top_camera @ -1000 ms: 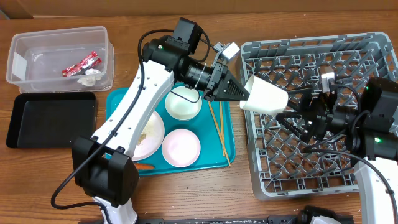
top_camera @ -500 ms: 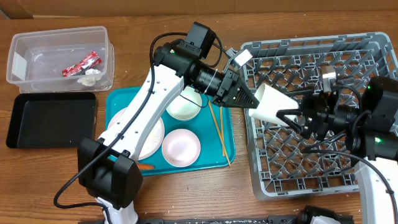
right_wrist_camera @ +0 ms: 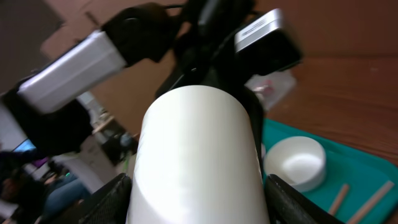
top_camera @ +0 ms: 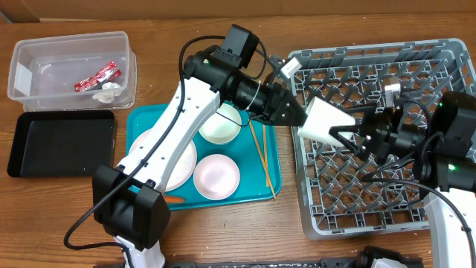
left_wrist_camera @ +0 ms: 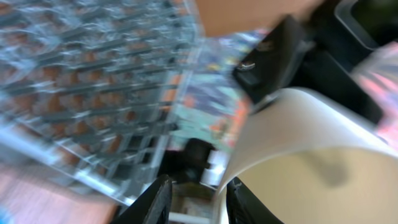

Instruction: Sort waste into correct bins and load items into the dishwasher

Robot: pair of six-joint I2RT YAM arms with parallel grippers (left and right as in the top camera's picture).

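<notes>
Roughly mid-frame in the overhead view, the small white cup (top_camera: 327,123) lies on its side in the air over the left edge of the grey dish rack (top_camera: 387,201), caught between both arms. The left gripper (top_camera: 297,117) meets its wide open end. In the blurred left wrist view its fingers (left_wrist_camera: 158,199) stand apart with a clear gap, one just inside the rim, so it does not seem to pinch the wall. The right gripper (top_camera: 343,130) comes from the right side. In the right wrist view its fingers (right_wrist_camera: 115,196) sit spread against both sides of the cup's body, clamped on it as far as the picture shows.

Left of the rack, the teal tray (top_camera: 264,186) carries two white bowls (top_camera: 219,123), a white plate (top_camera: 175,160) with pale scraps, and the wooden chopsticks (top_camera: 262,152) along its right side. A carrot (top_camera: 172,199) lies at the tray's lower edge. In the upper left of the tabletop (top_camera: 44,216), the clear tub (top_camera: 44,56) holds the red wrapper (top_camera: 98,77), with the black tray (top_camera: 59,141) just below it.
</notes>
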